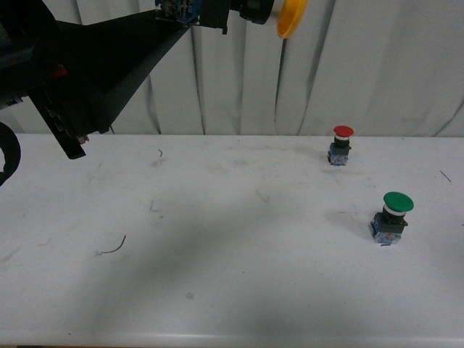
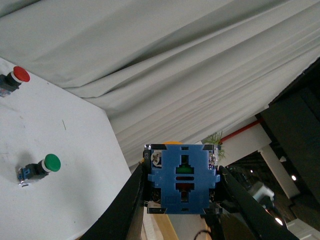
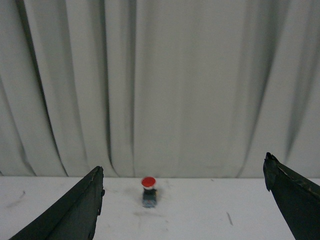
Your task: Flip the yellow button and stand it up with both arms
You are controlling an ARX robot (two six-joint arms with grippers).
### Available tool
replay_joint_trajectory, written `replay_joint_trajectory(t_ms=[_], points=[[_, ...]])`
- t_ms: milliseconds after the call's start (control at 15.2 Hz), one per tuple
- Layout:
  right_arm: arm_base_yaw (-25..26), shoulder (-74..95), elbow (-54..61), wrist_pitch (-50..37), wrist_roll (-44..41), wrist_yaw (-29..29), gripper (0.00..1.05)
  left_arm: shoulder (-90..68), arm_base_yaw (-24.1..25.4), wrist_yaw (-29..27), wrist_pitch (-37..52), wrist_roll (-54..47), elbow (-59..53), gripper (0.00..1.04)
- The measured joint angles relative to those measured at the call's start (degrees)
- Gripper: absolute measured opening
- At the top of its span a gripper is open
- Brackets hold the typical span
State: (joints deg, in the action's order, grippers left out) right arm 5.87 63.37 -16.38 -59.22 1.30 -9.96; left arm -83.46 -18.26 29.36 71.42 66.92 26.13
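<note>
**A:** Well, where was the yellow button (image 1: pixel 291 18)?

**B:** High above the white surface (image 1: pixel 217 290), clamped in the left fingers (image 2: pixel 131 200). It lay sideways at the top edge of the front view, with the round yellow-orange cap toward the robot's right, the black collar behind it and the blue block last.

**A:** Did the left wrist view add anything?

**B:** It faced the underside of the blue base, squeezed between both black fingers. Only a sliver of yellow showed above the base, and the rest of the cap was hidden.

**A:** And the right fingers (image 3: pixel 80 210)?

**B:** Only their own wrist view showed them, spread wide and holding nothing. The red button (image 3: pixel 148 190) stood upright and blurred on the surface beyond.

**A:** The green button (image 1: pixel 394 214)?

**B:** Upright, nearer the robot than the red one and well apart from it. The front view's edge cut off the top of the yellow button's collar
</note>
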Motion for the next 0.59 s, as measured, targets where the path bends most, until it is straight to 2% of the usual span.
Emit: replay_joint_trajectory(t_ms=[132,263,461,592], points=[[-3.96,15.17,-9.7,-3.43,1.92,-0.46,0.98,-0.15,-0.02,-0.68,-0.57,-0.37,0.13,0.35],[-8.26,18.69,-12.98,-4.81,5.09,-4.24,0.98,-0.17,0.11,-0.9,-0.68,-0.72,0.13,0.35],[-13.9,15.82,-11.45,-14.67,17.68,-16.79,0.98,-0.37,-0.13,-0.92,-1.27,-1.42,0.46,0.35],[-15.67,15.28,-8.52,-14.78,29.33,-24.55,0.98,-0.55,-0.42,-1.05,-1.57,-1.62,0.66,0.35]])
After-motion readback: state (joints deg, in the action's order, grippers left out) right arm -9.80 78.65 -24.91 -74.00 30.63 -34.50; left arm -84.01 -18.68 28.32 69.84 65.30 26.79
